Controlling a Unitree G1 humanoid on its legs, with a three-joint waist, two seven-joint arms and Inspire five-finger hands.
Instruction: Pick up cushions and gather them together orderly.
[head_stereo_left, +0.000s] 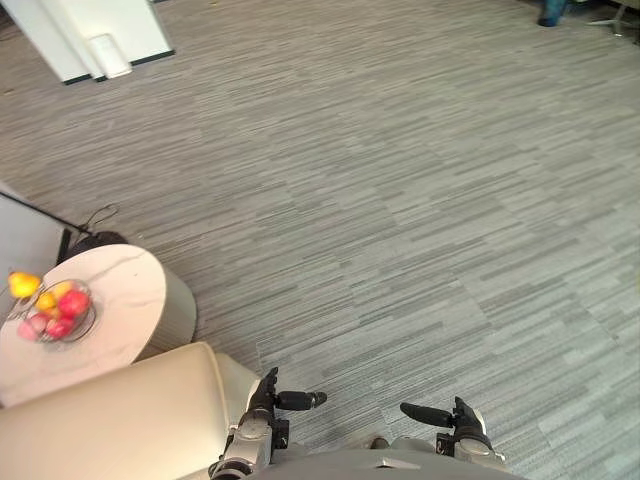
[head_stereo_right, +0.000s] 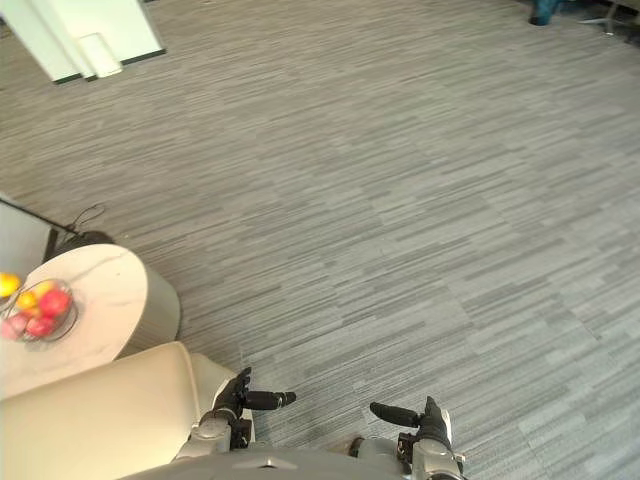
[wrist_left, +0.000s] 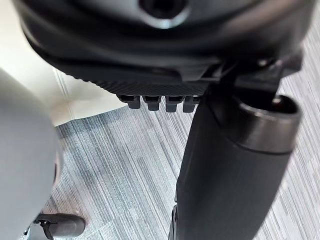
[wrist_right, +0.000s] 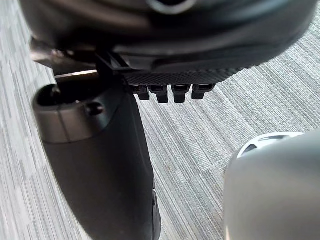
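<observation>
A cream padded seat (head_stereo_left: 110, 420) fills the lower left corner, and its pale edge (wrist_left: 85, 95) shows in the left wrist view. My left hand (head_stereo_left: 265, 392) hangs just beside its right end, over the carpet. The fingers are relaxed and the thumb (wrist_left: 230, 165) sticks out, holding nothing. My right hand (head_stereo_left: 462, 415) hangs to the right at the same height, also over bare carpet. Its thumb (wrist_right: 100, 165) points inward and it is empty too.
A round white side table (head_stereo_left: 120, 290) stands beyond the seat with a wire bowl of fruit (head_stereo_left: 55, 312) on it. A dark object (head_stereo_left: 95, 240) sits behind the table. A white panel base (head_stereo_left: 100, 35) is far left. Grey carpet stretches ahead.
</observation>
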